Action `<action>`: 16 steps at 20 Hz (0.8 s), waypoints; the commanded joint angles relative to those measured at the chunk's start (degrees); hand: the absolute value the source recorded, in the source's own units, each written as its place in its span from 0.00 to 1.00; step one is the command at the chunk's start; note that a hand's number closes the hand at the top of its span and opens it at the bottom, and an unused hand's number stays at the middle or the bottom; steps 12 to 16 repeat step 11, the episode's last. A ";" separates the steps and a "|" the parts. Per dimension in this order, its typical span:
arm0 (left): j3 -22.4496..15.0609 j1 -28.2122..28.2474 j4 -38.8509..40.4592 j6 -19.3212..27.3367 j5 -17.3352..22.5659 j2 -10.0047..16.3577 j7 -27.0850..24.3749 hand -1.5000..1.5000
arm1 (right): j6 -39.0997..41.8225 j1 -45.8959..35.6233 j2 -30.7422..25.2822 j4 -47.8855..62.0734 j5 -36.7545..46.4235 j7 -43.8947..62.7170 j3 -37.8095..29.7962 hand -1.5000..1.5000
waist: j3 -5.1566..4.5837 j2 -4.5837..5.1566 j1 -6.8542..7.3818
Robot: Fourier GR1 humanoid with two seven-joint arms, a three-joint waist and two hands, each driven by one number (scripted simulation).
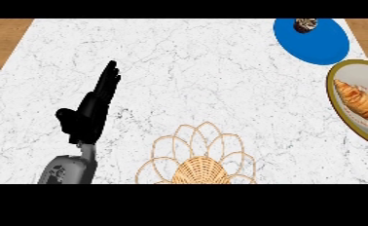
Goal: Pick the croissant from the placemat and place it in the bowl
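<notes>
White marble bench [215, 74] fills the frame. At the right edge the golden croissant [350, 95] lies in the gold-rimmed cream bowl [331, 92] — well apart from the woven wicker placemat [201, 165], bottom centre. Lower left, black left hand [90, 112] — fingers straight, empty.

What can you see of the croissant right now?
The croissant is golden-brown with a ridged, banded crust that looks flaky. It lies on its side inside the bowl at the view's right edge, resting on the bowl's pale inner surface and slanting down toward the right. The picture's edge cuts off its far end. It is well away from the woven placemat, and only the bowl touches it.
</notes>
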 commanded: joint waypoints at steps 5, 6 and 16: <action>-0.04 0.14 -0.82 0.06 -0.07 -0.13 0.93 0.50 | 15.45 5.37 -0.24 -0.67 -2.48 -8.27 -0.60 0.00 | 0.25 0.00 -0.20; -0.13 0.78 -0.03 1.03 -0.80 -0.99 -1.60 0.50 | 15.84 6.18 -0.41 -1.94 -1.86 -8.77 0.28 0.00 | 0.16 -0.02 -0.40; 0.57 0.55 0.03 -0.55 -0.30 0.67 -0.73 0.50 | 15.87 8.18 -1.17 -3.77 -2.84 -8.77 0.37 0.00 | 0.19 0.02 -0.10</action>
